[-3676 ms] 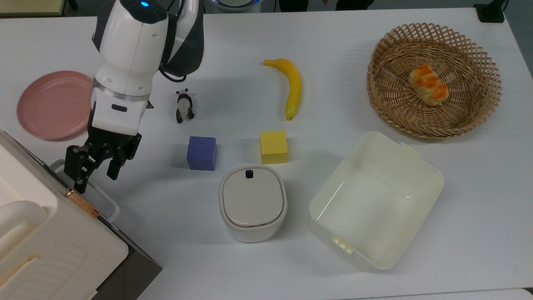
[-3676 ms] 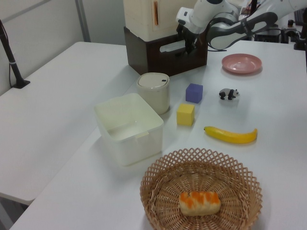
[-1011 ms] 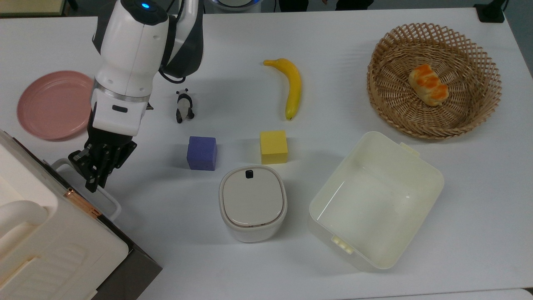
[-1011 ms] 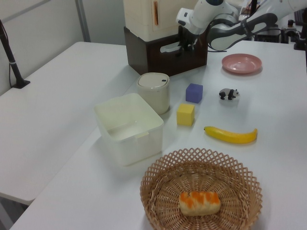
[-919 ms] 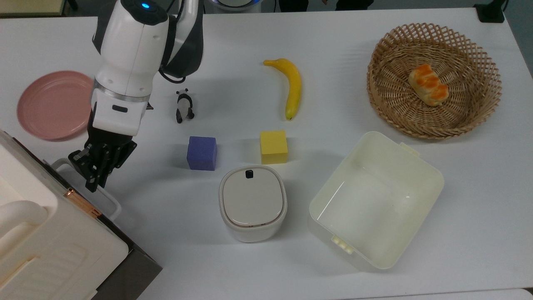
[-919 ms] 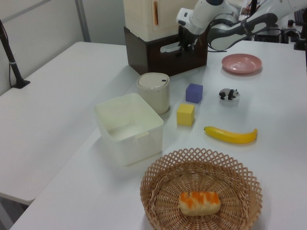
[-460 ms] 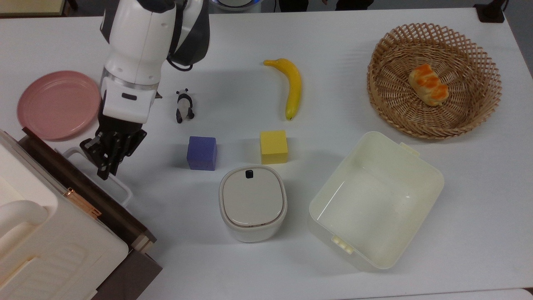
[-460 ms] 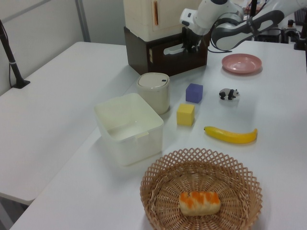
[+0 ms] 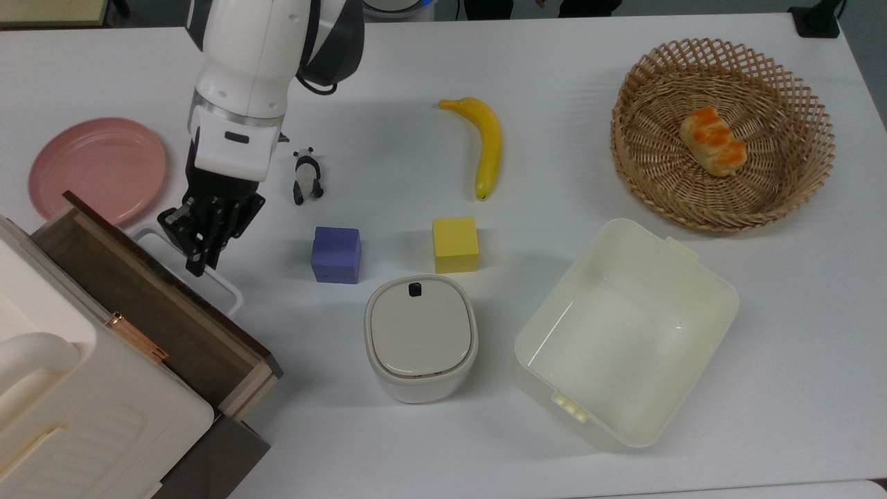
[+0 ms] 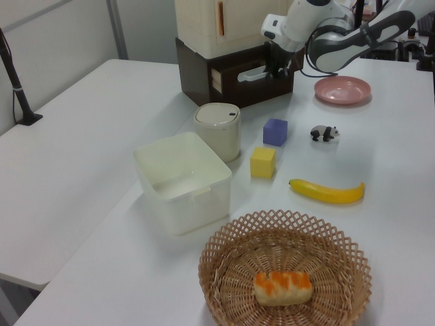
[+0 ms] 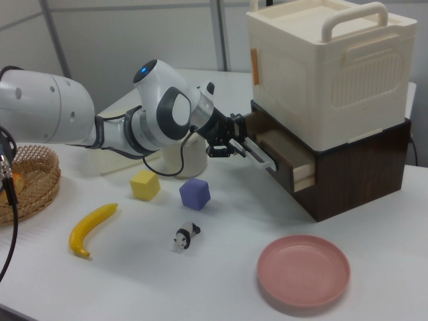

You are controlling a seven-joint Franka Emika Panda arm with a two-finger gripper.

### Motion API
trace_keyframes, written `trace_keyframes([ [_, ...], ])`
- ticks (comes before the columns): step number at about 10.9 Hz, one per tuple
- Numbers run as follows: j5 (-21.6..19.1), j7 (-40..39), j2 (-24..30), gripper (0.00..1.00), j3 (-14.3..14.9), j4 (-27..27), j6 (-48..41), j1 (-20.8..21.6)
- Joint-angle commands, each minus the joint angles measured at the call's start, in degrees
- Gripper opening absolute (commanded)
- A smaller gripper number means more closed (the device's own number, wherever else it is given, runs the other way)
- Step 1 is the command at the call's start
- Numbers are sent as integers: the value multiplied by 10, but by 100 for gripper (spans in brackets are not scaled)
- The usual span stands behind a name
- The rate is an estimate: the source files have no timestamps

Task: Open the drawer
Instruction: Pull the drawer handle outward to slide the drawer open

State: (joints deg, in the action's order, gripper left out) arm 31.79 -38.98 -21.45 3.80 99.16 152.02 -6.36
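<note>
The drawer (image 9: 132, 291) stands part way out of the dark brown cabinet (image 9: 222, 457) at the top view's lower left, and its wooden inside shows. The dark front panel carries a white loop handle (image 9: 232, 294). My gripper (image 9: 201, 255) is shut on that handle near its middle, black fingers pointing down at it. The left view has the drawer (image 10: 234, 73) at the far end of the table with the gripper (image 10: 277, 68) at its front. In the right view the gripper (image 11: 232, 144) holds the handle (image 11: 261, 156) in front of the drawer (image 11: 287, 160).
A cream box (image 9: 69, 402) sits on the cabinet. Around the gripper are a pink plate (image 9: 97, 173), a toy panda (image 9: 306, 177) and a purple cube (image 9: 336, 254). Further right are a yellow cube (image 9: 455, 244), a lidded bin (image 9: 420, 337), a banana (image 9: 488, 142), a cream tub (image 9: 721, 291) and a basket (image 9: 624, 138) holding bread (image 9: 712, 141).
The gripper shut on the handle, then moved toward the top view's upper right. The drawer slid out of the cabinet with it.
</note>
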Motion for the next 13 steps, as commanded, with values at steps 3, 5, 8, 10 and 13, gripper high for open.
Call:
trace_keyframes([
  [3,11,70,70,9,0,96,-14,13],
  [5,8,86,79,9,-10,96,-43,16],
  [8,6,88,95,9,-16,96,-87,21],
  [10,-3,88,101,9,-22,94,-109,21],
  [13,-20,88,106,82,-29,89,-128,20],
])
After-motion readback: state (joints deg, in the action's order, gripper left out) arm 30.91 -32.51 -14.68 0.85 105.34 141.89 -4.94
